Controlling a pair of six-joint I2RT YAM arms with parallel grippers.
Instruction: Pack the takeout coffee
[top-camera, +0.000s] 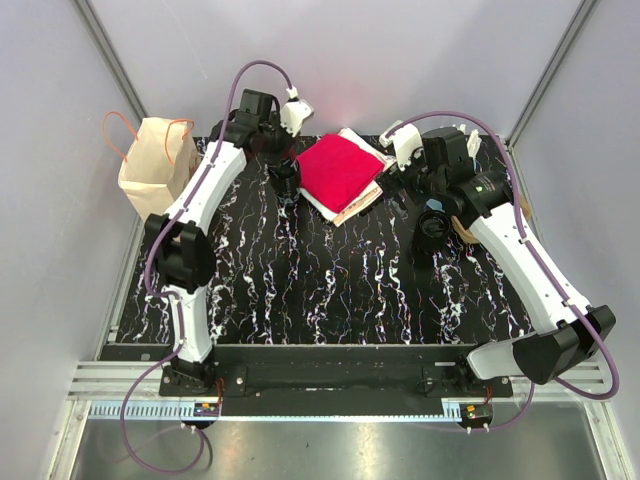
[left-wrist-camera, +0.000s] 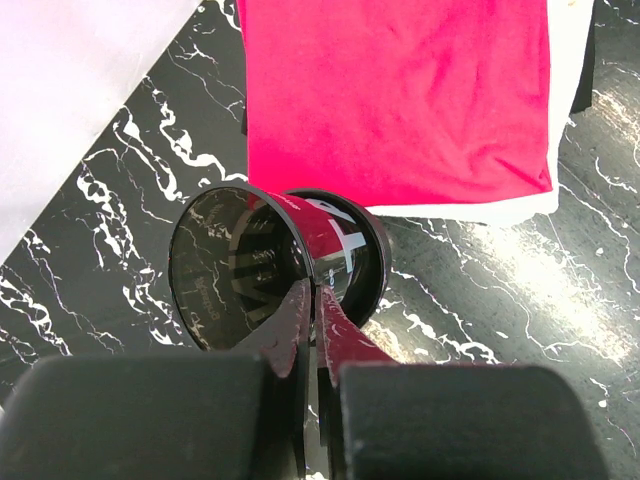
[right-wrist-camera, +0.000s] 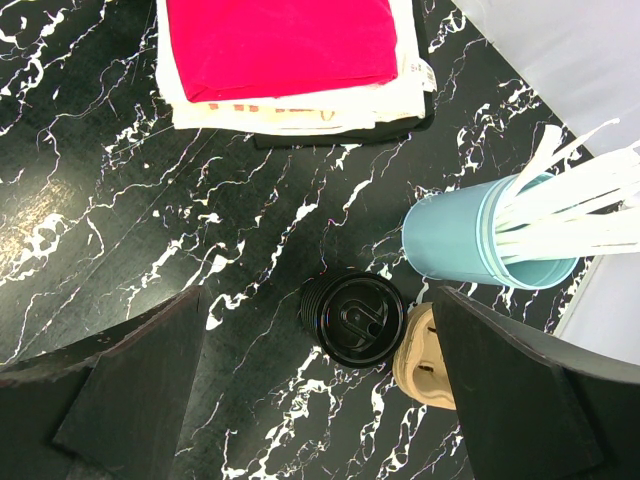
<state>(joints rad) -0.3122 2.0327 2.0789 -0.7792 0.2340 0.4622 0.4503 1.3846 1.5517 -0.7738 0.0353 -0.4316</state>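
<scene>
While the left pincer (left-wrist-camera: 312, 292) is clamped together on the thin wall of the glossy black paper cup (left-wrist-camera: 215, 280), one finger inside the mouth and one outside, the right pincer (right-wrist-camera: 318, 295) hangs with its jaws wide apart, holding nothing. The cup sits right at the left pincer's tips and looks tilted, mouth toward that pincer's left. I cannot tell if its base touches the black white-veined marble-look surface (top-camera: 330, 285).

Just beyond the left pincer is a folded red cloth (left-wrist-camera: 400, 90) on white layers. Well off to its left, a brown paper bag with orange handles (top-camera: 155, 170) stands upright.

Directly under the right pincer is a black plastic sip lid (right-wrist-camera: 352, 320), seemingly atop a stack. A tan cardboard sleeve (right-wrist-camera: 425, 365) is right beside it on the right-finger side. A teal tumbler (right-wrist-camera: 460, 240) of white straws (right-wrist-camera: 570, 195) stands just beyond.

Step in hand, my read: cup gripped, ready to carry. To do it well:
- A rim pinch lets the cup swing, so lift slowly and straight up, clear of the cloth edge.
- Level the mouth before travelling.
- The lid likely goes on before bagging, so stand the cup upright within the right pincer's reach.
- Take the lid by its rim, centred.
- At the bag, come from above the mouth and avoid the handles.
- Release only once the base rests.
</scene>
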